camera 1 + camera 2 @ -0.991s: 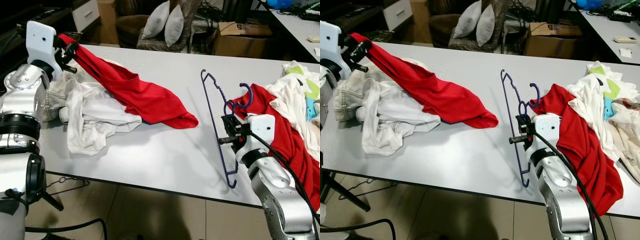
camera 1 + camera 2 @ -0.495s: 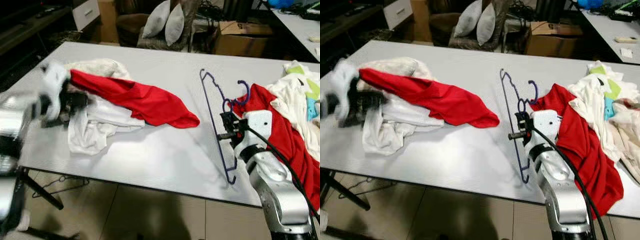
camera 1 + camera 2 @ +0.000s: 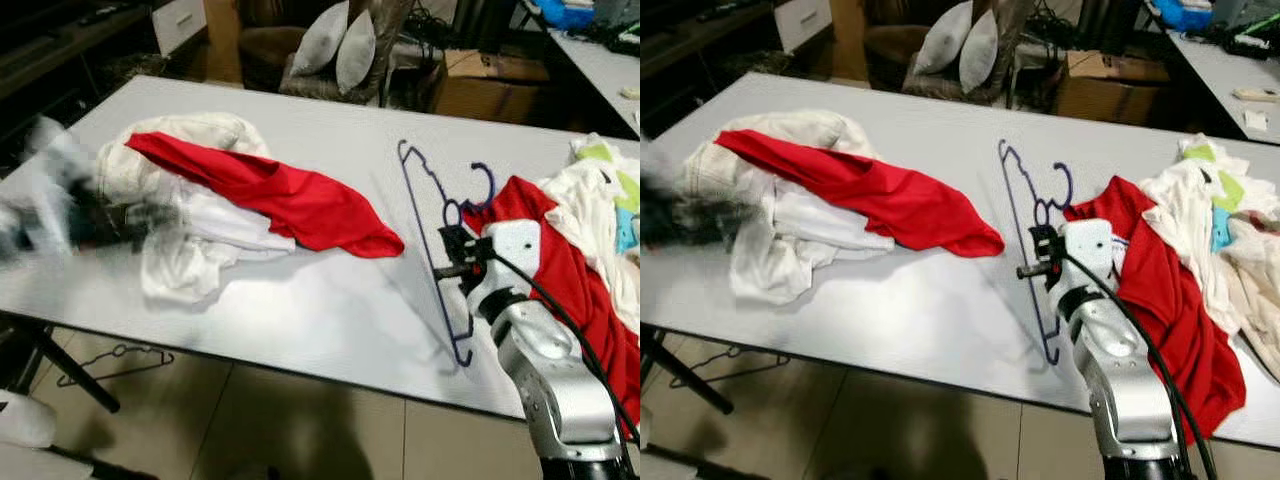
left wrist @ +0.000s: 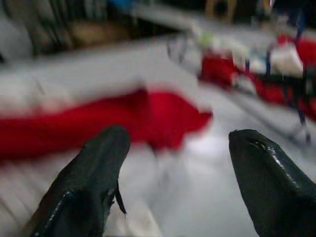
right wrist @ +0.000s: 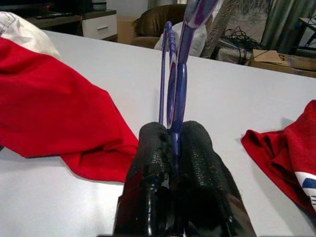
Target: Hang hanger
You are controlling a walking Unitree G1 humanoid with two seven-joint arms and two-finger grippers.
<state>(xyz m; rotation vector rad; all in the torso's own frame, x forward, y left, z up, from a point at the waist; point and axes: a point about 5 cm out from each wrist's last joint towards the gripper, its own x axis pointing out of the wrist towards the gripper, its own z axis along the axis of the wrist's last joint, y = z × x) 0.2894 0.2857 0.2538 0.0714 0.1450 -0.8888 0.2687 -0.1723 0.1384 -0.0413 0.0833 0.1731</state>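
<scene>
A purple wire hanger [image 3: 424, 215] is held slanted above the white table [image 3: 330, 310], its hook toward the far side. My right gripper [image 3: 449, 257] is shut on its lower arm; in the right wrist view the black fingers [image 5: 153, 182] pinch the purple wire [image 5: 178, 94]. A red shirt [image 3: 290, 200] is draped over a heap of white clothes [image 3: 190, 255] at the left. My left gripper [image 4: 175, 140] is open with nothing between its fingers. It shows as a dark blur [image 3: 115, 220] beside the heap at the table's left edge.
Another pile lies at the right: a red garment [image 3: 575, 280] and white and coloured clothes [image 3: 600, 190]. Behind the table are a chair with grey pillows [image 3: 340, 50] and a cardboard box [image 3: 490, 85]. A wire hanger [image 3: 115, 362] lies on the floor.
My left arm dropped from its raised spot and let go of the red shirt, which now lies over the white heap. The right gripper keeps its hold on the hanger.
</scene>
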